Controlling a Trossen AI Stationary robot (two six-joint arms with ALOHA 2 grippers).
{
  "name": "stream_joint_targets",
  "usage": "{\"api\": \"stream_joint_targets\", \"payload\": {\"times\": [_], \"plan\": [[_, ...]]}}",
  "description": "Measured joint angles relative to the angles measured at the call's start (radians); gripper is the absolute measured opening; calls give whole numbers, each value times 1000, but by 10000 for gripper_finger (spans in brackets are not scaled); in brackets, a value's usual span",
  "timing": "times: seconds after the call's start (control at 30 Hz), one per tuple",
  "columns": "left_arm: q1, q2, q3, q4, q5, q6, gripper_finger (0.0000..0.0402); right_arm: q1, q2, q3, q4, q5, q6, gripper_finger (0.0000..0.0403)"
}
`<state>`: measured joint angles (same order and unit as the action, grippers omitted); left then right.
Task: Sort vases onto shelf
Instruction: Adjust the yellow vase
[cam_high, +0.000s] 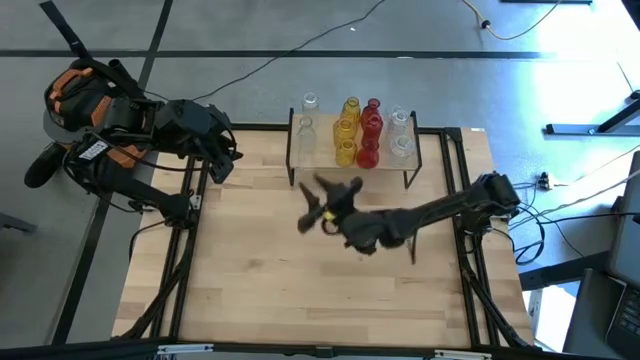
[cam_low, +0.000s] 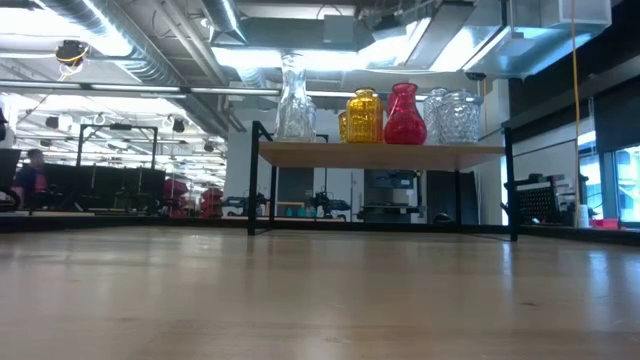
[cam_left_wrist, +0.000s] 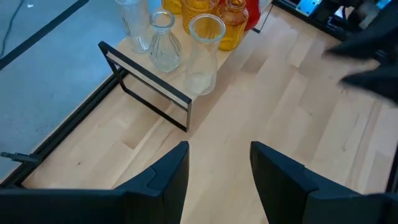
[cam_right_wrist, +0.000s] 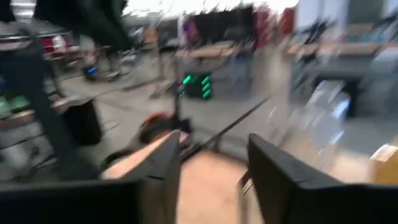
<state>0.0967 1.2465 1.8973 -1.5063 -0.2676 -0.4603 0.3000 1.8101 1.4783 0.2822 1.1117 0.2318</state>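
Vases (cam_high: 352, 130) stand grouped on shelf (cam_high: 412, 146) at counter's (cam_high: 260, 290) 12 o'clock edge. Right hand (cam_high: 322, 205) mid-counter, fingers apart, grasping nothing. Left hand (cam_left_wrist: 219, 177) near 10 o'clock corner, released, empty.

Right wrist view motion-blurred throughout
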Motion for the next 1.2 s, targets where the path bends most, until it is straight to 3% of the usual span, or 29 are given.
{"api": "stream_joint_targets", "payload": {"times": [0.13,0.2,0.4,0.8,1.13,1.2], "plan": [[0,0,0,0,0,0,163,-33,46,-27,-21,-83,94,34],[0,0,0,0,0,0,163,-65,71,-28,-24,-127,95,12],[-17,0,0,-1,-1,0,163,-153,112,-29,-100,-155,234,4],[-43,0,0,-3,-8,0,163,-260,119,-29,-132,-202,243,1],[-42,0,0,-3,-10,23,163,-240,105,-29,-194,-211,243,0],[-43,0,0,-4,-10,23,163,-203,77,-24,-278,-147,249,0]]}}
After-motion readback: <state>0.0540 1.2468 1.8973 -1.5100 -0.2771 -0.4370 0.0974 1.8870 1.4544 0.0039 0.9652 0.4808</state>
